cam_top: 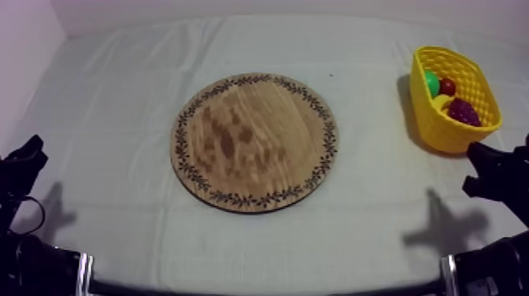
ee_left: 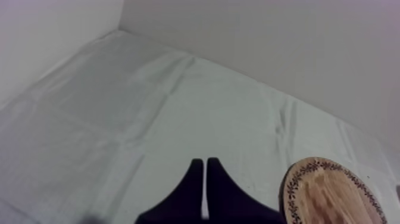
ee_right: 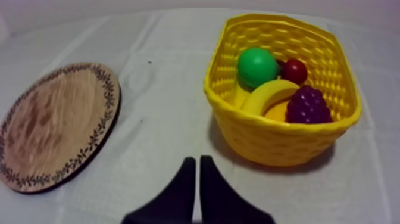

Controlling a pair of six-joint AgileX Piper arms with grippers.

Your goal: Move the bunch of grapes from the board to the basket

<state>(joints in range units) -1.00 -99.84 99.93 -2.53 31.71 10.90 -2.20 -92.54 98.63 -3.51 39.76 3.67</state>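
The bunch of grapes [ee_right: 308,104] lies inside the yellow basket [ee_right: 280,140], against the wall nearest the right arm and touching the banana [ee_right: 271,94]. A green fruit [ee_right: 257,67] and the small red fruit [ee_right: 294,70] sit behind them.

In the top view the basket stands at 2 o'clock from the wooden board [cam_top: 254,142], well apart from it on the worktop [cam_top: 118,94]. The board carries nothing.

The left jaws lie together as a narrow wedge, holding nothing, at 8 o'clock from the board. The right jaws are likewise together and empty, near the basket at its 6 o'clock.

We judge the placing step done. The next move calls for no grasp: we would leave both arms at rest and confirm that the grapes sit below the rim.
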